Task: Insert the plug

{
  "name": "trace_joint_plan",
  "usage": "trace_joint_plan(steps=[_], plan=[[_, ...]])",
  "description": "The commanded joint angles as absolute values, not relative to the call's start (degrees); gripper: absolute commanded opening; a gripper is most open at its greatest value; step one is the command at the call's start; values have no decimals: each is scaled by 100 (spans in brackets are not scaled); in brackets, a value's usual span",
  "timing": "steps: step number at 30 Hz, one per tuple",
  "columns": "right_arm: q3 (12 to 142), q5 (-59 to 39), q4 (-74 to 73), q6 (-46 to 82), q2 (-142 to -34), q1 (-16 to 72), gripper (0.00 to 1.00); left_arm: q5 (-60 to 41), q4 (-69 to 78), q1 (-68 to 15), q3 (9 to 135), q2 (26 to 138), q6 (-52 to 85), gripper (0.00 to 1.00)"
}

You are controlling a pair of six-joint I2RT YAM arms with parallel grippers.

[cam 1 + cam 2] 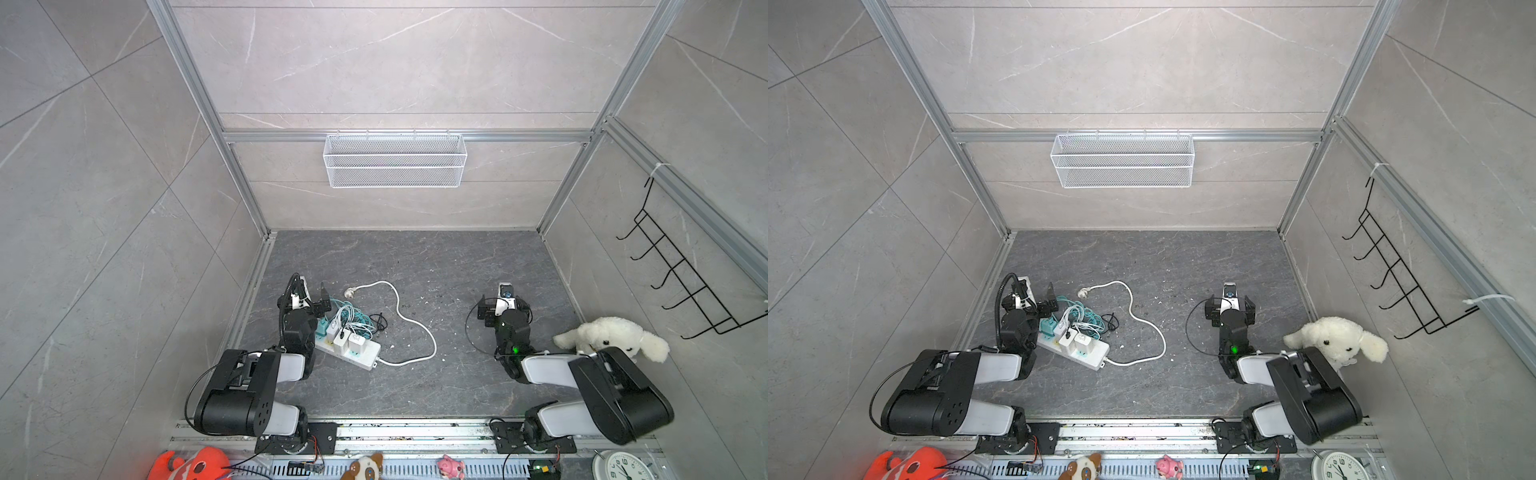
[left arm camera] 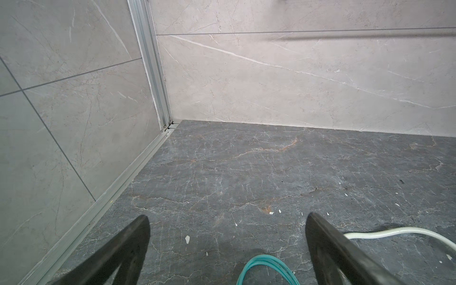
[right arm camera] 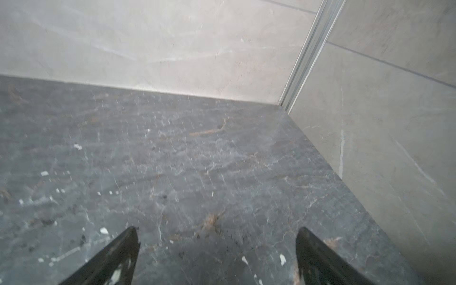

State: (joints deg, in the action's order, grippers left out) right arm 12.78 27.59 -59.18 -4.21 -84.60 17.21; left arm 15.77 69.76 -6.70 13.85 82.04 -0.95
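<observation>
A white power strip (image 1: pixel 348 351) (image 1: pixel 1075 348) lies on the dark floor beside my left arm, with several white and teal chargers plugged into it. Its white cord (image 1: pixel 415 324) loops right and back to a loose white plug (image 1: pixel 350 292) (image 1: pixel 1084 293) lying flat. My left gripper (image 1: pixel 309 291) (image 1: pixel 1034 291) (image 2: pixel 227 217) stands open and empty just left of the plug, over a tangle of teal and white cables (image 1: pixel 353 318). In the left wrist view a teal cable (image 2: pixel 261 261) and the cord (image 2: pixel 394 232) show. My right gripper (image 1: pixel 504 301) (image 1: pixel 1230 299) (image 3: pixel 217 230) is open over bare floor, far right of the plug.
A white plush dog (image 1: pixel 611 336) sits against the right wall behind my right arm. A wire basket (image 1: pixel 395 160) hangs on the back wall and a black hook rack (image 1: pixel 681 282) on the right wall. Small toys and a clock (image 1: pixel 623 465) line the front rail.
</observation>
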Motion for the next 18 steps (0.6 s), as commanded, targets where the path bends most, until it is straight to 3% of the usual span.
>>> trace_joint_plan(steps=[1, 5, 9, 10, 12, 14, 18], plan=[[1273, 2671, -6440, -435, -8386, 1700, 99, 1455, 6442, -536, 1197, 8456, -480, 100], [1567, 2148, -5905, -402, -8419, 1484, 99, 1234, 6327, -390, 1354, 8668, -412, 100], [1814, 993, -5485, -211, -8691, 974, 99, 1134, 6197, -334, 1396, 8623, -380, 100], [1808, 974, -5889, -237, -8887, 958, 99, 1118, 6080, -333, 1406, 8580, -370, 100], [1980, 825, -4995, -141, -8577, 872, 99, 1143, 6076, -312, 1475, 8638, -360, 100], [1861, 839, -5625, -188, -8791, 861, 99, 1126, 5821, -270, 1566, 8597, -305, 100], [1886, 844, -5478, -177, -8741, 863, 99, 1125, 5780, -242, 1591, 8604, -281, 100]])
